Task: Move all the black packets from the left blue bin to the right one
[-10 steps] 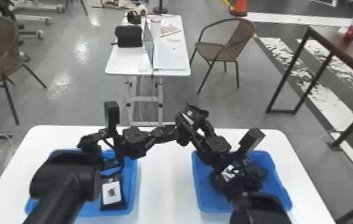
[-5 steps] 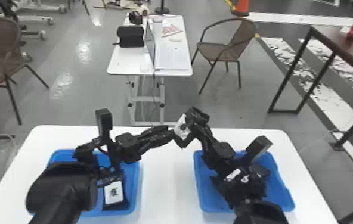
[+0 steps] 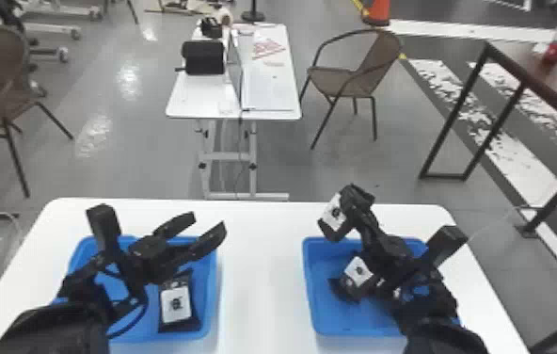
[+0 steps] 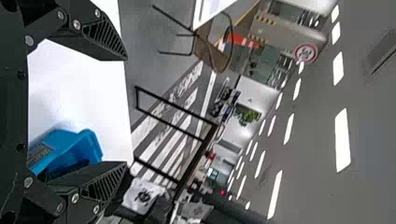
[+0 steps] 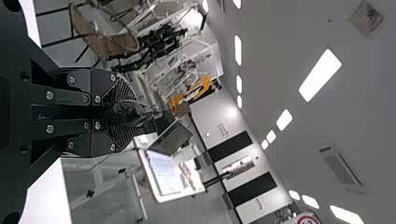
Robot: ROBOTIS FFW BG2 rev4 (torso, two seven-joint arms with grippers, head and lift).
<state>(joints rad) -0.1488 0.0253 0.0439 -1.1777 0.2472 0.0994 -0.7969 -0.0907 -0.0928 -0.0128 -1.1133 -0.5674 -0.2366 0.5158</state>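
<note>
The right pincer (image 5: 133, 115) clamps a black packet (image 3: 333, 213) above the bench (image 3: 261, 292), near the right blue bin (image 3: 311, 301), which holds another packet (image 3: 357, 270). The left pincer (image 3: 208, 221) stands apart, empty. Placement appears due next: lower, release, then fetch the left bin's (image 3: 210, 287) remaining packet (image 3: 176, 306).

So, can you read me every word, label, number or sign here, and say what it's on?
Nothing is legible enough to quote:
Packet in left bin, packet in right bin, raised packet: blurred emblems.
Right bin's side: label too small.
Round red-ringed sign: blurred.
Far table: red marks, blurred.
White wall: marks too small.
</note>
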